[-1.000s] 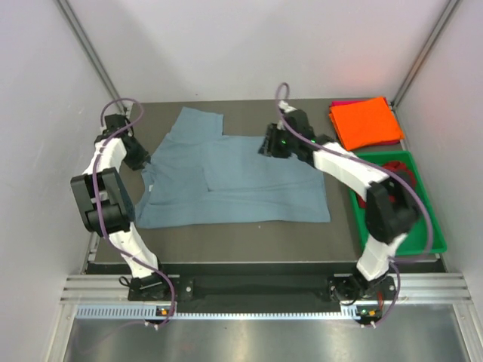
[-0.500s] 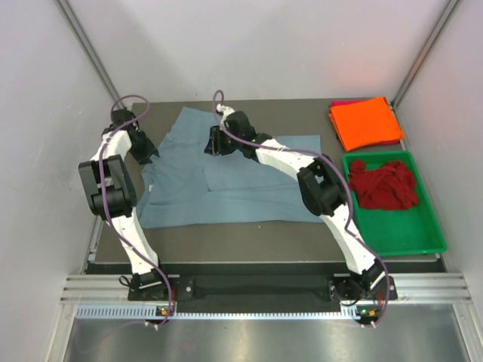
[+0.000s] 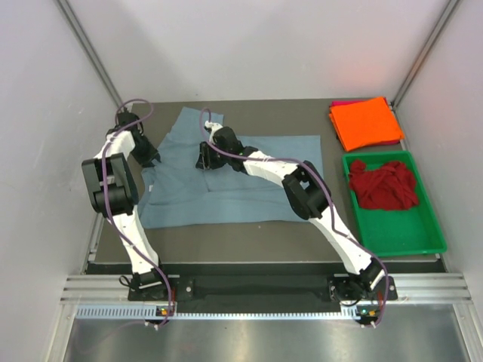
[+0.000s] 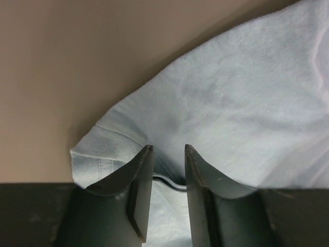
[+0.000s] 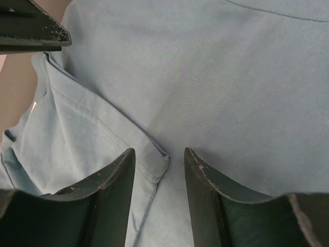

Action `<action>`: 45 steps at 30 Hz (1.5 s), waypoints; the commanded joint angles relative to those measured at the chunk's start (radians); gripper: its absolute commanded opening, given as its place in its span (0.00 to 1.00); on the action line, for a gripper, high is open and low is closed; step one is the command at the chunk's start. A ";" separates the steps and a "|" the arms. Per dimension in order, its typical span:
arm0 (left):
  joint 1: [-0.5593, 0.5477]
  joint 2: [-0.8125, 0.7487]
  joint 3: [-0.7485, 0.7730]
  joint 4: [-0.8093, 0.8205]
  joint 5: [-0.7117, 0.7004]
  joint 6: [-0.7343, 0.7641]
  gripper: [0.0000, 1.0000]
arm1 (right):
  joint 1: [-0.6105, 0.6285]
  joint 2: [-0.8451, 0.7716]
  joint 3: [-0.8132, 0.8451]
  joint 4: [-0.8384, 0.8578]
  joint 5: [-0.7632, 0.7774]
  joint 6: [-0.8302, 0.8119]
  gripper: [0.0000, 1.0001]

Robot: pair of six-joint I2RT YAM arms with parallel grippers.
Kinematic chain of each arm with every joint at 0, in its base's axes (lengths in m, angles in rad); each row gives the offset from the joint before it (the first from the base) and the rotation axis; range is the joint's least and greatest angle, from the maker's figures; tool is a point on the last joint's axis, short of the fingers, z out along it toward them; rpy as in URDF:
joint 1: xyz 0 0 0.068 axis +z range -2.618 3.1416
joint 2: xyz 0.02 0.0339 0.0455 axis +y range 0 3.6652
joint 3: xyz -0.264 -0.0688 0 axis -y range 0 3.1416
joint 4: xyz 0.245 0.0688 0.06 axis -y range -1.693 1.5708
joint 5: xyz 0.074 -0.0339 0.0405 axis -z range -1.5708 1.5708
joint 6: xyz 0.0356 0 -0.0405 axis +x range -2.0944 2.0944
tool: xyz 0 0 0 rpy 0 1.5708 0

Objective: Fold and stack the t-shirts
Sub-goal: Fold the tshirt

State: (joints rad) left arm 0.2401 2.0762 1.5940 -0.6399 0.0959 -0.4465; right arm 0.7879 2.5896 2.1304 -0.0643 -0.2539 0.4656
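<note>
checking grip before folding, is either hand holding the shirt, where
Nothing held: left hand open at the edge of the blue-grey t-shirt, right hand open over a hem corner.

Seen from above, bright, even light falls from overhead, washing the pale walls almost white and leaving only short, soft shadows on the table and the blue-grey t-shirt. Both wrist views are dimmer and very close. The left looks slightly out of focus, with a blurred shadow along the cloth's far edge, while the right keeps its stitching sharp.
</note>
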 commanded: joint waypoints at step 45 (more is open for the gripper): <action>0.004 -0.106 0.035 -0.063 -0.214 -0.061 0.35 | 0.048 -0.134 -0.141 0.130 0.176 -0.019 0.00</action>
State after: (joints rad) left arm 0.2367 2.0712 1.6531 -0.7319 -0.0757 -0.5030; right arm 0.8177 2.5523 2.0270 0.0082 -0.1471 0.4637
